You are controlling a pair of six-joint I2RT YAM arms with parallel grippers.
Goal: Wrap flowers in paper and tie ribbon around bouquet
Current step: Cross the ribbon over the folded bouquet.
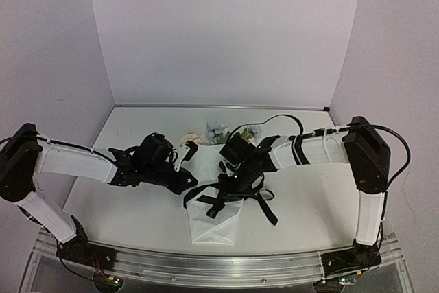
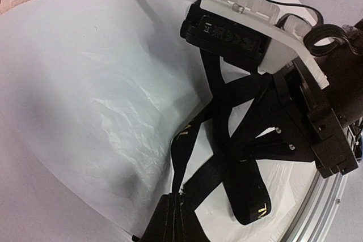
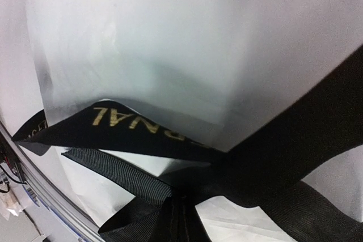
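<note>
- The bouquet [image 1: 212,223] lies on the table [image 1: 137,128] between the two arms. Its long axis runs near to far, with the flowers [image 1: 218,130] at the far end and the folded end of the paper [image 2: 85,111] pointing towards the arm bases.
- The ribbon [image 1: 264,205] crosses that axis from left to right at about mid-length. Several black strands overlap in a loose tangle on top of the paper, and one tail trails off to the near right.
- The left gripper [image 1: 186,180] sits just beside the left edge of the paper. Its jaws are pressed together, and in its wrist view a bunched strand of ribbon [image 2: 184,140] runs straight down into them, so it seems to be pinching the ribbon.
- The right gripper [image 1: 230,182] hangs over the middle of the paper, right above the crossing. Its jaws are also pressed together, and in its wrist view the ribbon [image 3: 130,124] strands converge where its fingers meet, which suggests a pinch there too. The fingertips themselves are hidden.
- The flowers are already wrapped, and the tie looks unfinished and slack.
- The coming move probably turns on the ribbon lying across the bouquet's length. Each arm is on its own side of the crossing, so pulling apart left and right would cinch it, though the thin paper may crumple or slide.
</note>
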